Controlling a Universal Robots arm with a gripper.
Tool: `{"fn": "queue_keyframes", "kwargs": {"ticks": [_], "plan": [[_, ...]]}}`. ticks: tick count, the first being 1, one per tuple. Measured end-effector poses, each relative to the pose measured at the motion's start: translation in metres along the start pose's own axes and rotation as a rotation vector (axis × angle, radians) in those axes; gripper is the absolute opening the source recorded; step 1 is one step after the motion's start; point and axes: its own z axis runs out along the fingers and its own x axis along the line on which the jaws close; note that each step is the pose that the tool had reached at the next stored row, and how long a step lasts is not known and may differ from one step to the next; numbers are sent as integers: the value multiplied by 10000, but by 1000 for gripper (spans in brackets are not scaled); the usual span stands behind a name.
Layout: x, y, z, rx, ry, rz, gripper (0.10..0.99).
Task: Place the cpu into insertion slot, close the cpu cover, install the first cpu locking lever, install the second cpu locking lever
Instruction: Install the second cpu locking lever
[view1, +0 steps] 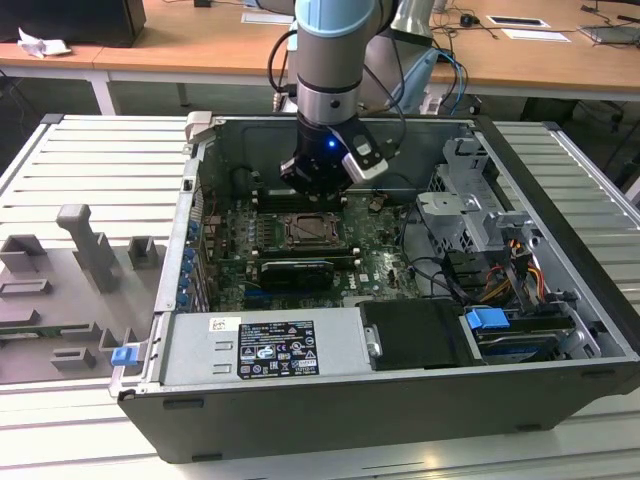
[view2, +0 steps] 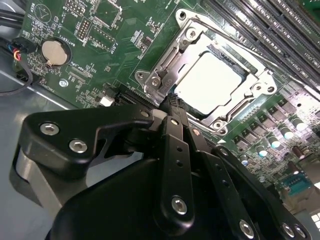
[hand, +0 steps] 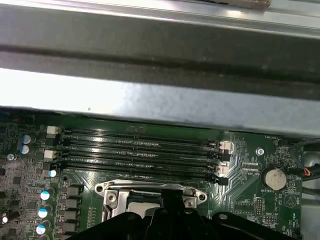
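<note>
Lab room w/ wooden desks along the back; an open PC case (view1: 400, 400) lies on its side on a slatted metal workbench (view1: 90, 160), green motherboard (view1: 375, 240) facing up. The UR arm reaches straight down into the case, gripper (view1: 322, 190) hovering just above the board, at the socket's far edge beside the long black memory slots (hand: 140, 150). In the second wrist view the cpu (view2: 207, 82) sits flat inside the insertion slot (view2: 252, 75), pale metal top showing through the cut-out of the cpu cover (view2: 165, 67), which looks folded down over it. A thin wire locking lever (view2: 225, 27) runs along the frame's edge; whether it's latched I can't tell. The gripper's black fingers (view2: 172, 107) look pressed together, nothing between them, tip just beside the near corner of the cover frame, maybe touching. So the socket lies directly ahead of and below the fingertip, chip already seated, levers prob. the step in hand.
</note>
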Motion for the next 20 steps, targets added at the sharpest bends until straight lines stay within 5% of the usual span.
{"fn": "queue_keyframes", "kwargs": {"ticks": [12,20], "plan": [[5,-53,-9,1,1,0,106],[2,-59,-88,17,1,0,106]]}}
